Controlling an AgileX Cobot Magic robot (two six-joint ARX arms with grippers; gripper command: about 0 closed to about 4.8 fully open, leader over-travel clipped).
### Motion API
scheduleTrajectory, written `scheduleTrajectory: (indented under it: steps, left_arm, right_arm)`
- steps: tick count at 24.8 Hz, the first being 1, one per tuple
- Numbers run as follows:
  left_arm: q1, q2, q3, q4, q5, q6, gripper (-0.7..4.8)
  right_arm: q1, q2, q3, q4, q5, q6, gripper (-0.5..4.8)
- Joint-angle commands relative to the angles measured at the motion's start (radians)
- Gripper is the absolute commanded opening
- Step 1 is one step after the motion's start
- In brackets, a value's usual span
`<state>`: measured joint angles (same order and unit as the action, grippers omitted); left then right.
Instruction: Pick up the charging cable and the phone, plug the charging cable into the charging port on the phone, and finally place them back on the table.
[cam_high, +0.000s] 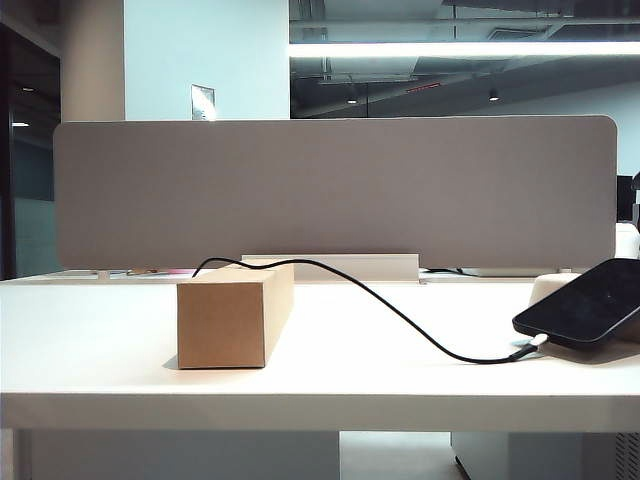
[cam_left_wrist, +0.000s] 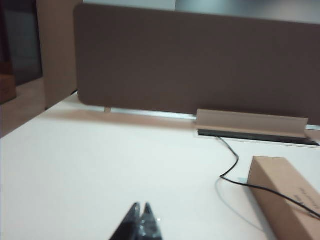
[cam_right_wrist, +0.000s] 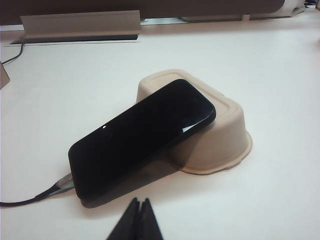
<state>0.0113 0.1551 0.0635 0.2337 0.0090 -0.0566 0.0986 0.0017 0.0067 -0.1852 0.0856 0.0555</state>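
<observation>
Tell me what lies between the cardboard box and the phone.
In the exterior view, only the charging cable crosses the bare table between the cardboard box and the phone. Both grippers sit shut, away from it.

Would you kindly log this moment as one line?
charging cable: plugged into phone | phone: propped on tray | left gripper: shut, empty | right gripper: shut, empty

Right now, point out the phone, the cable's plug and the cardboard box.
phone (cam_right_wrist: 142, 137), right wrist view, middle of its dark screen.
charging cable plug (cam_right_wrist: 61, 184), right wrist view, silvery tip at the phone's edge.
cardboard box (cam_high: 222, 325), exterior view, its front face.
</observation>
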Motion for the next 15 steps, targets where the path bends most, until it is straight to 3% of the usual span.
scheduleTrajectory:
  steps: [1, 15]
  left_arm:
    - [0.0, -0.03, 0.001, 0.007, 0.065, 0.045, -0.06]
    - [-0.001, -0.151, -0.056, -0.023, 0.081, 0.064, -0.06]
  right_arm:
    - [0.0, -0.002, -0.006, 0.01, 0.002, -0.004, -0.05]
    - [0.0, -0.002, -0.006, 0.01, 0.002, -0.004, -0.05]
